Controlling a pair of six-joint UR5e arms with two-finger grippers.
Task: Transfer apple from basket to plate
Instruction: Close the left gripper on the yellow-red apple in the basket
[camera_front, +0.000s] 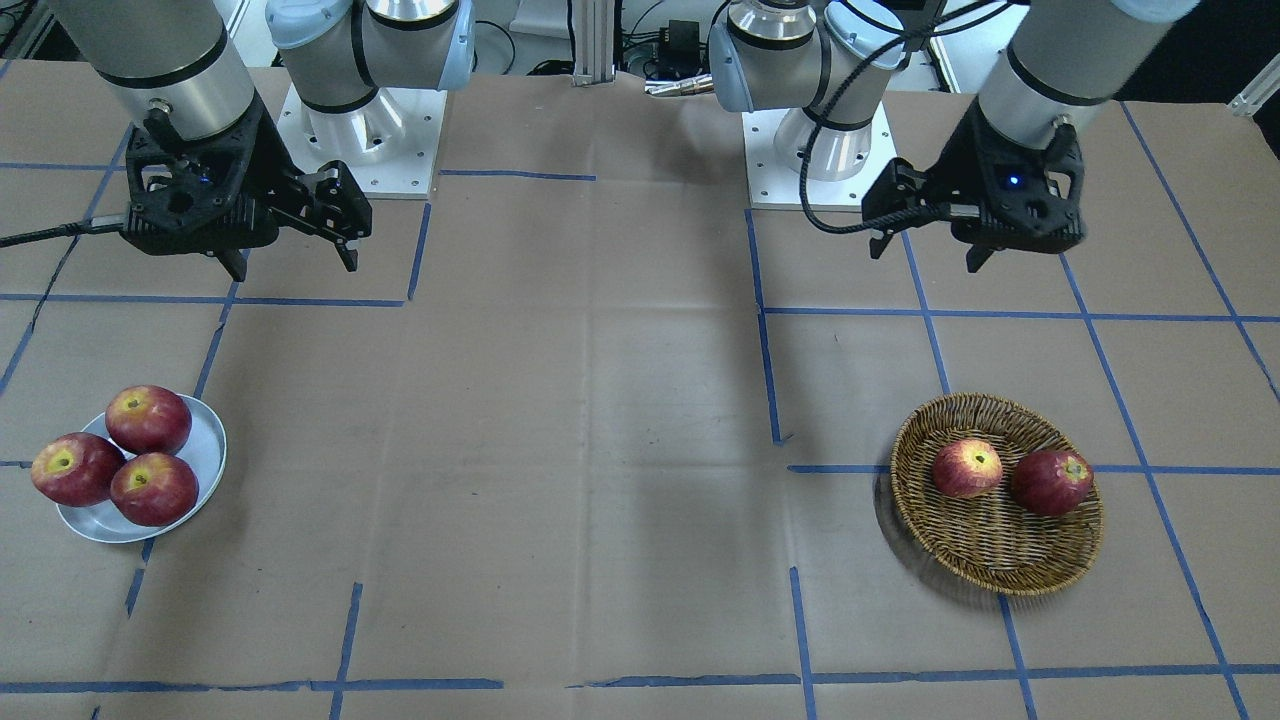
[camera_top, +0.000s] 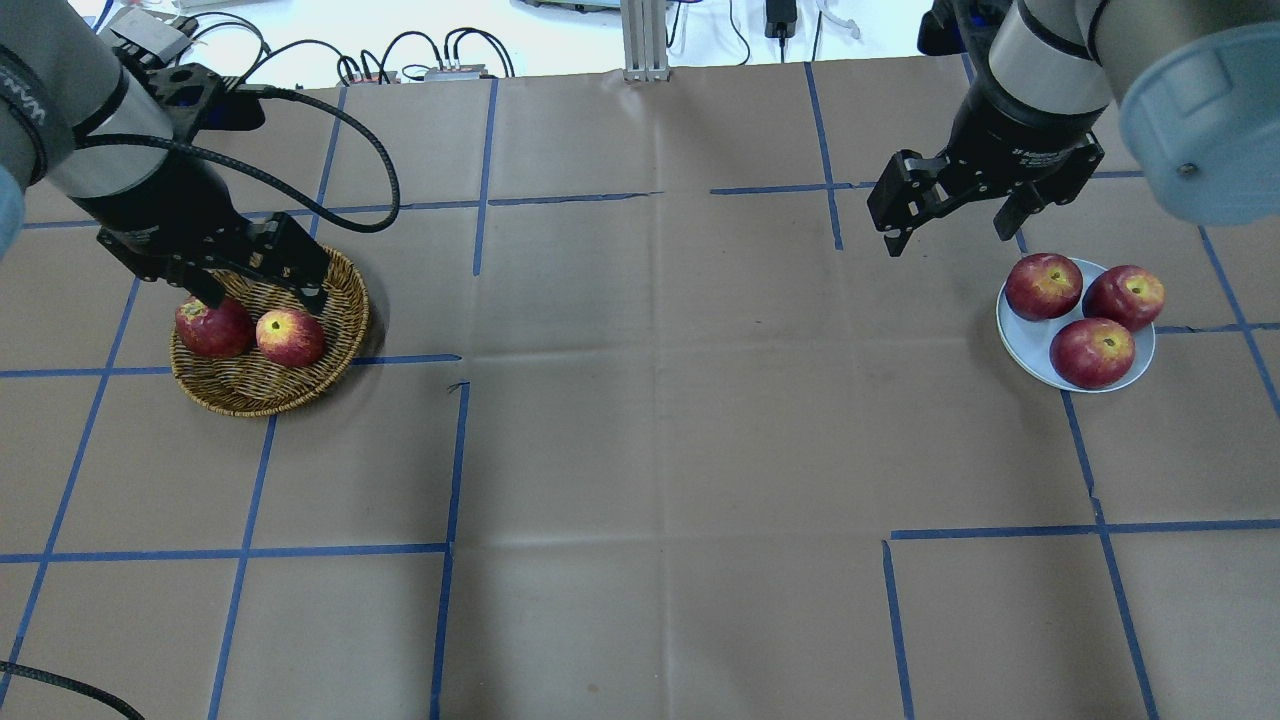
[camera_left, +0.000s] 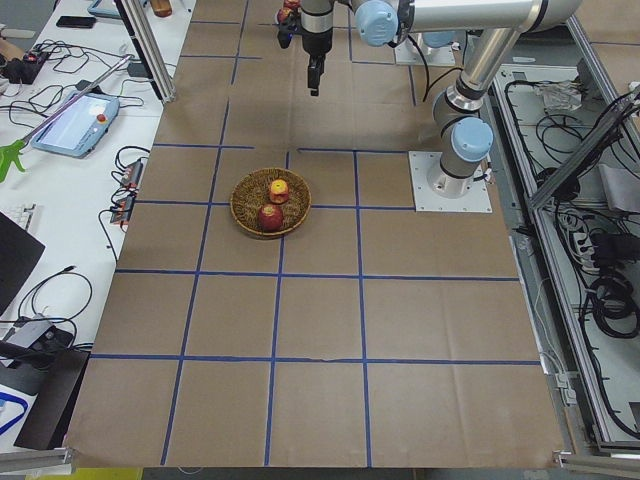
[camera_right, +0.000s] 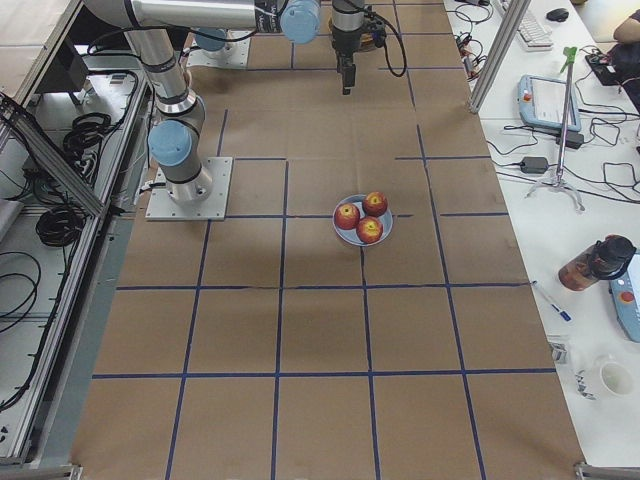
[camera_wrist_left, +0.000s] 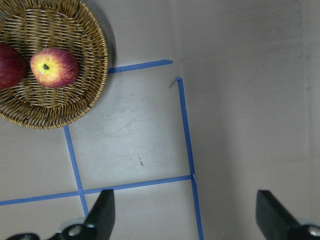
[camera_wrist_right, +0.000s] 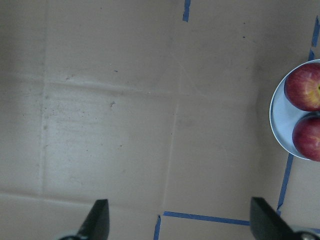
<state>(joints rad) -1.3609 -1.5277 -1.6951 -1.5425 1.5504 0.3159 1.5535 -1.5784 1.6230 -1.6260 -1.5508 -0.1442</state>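
Note:
The paler pinkish-red and yellow apple (camera_front: 967, 467) lies in the wicker basket (camera_front: 990, 548), next to a dark-red apple (camera_front: 1051, 481). The apple also shows in the overhead view (camera_top: 290, 337) and in the left wrist view (camera_wrist_left: 54, 67). My left gripper (camera_front: 926, 255) is open and empty, raised above the table on the robot's side of the basket (camera_top: 260, 392). The white-grey plate (camera_front: 210, 445) holds three deeper red apples. My right gripper (camera_front: 295, 265) is open and empty, raised above the table beside the plate (camera_top: 1020, 335).
The table is covered in brown paper with a blue tape grid. The two arm bases (camera_front: 360, 130) stand at the table's back edge. The basket and the plate lie at opposite ends, with bare paper between them.

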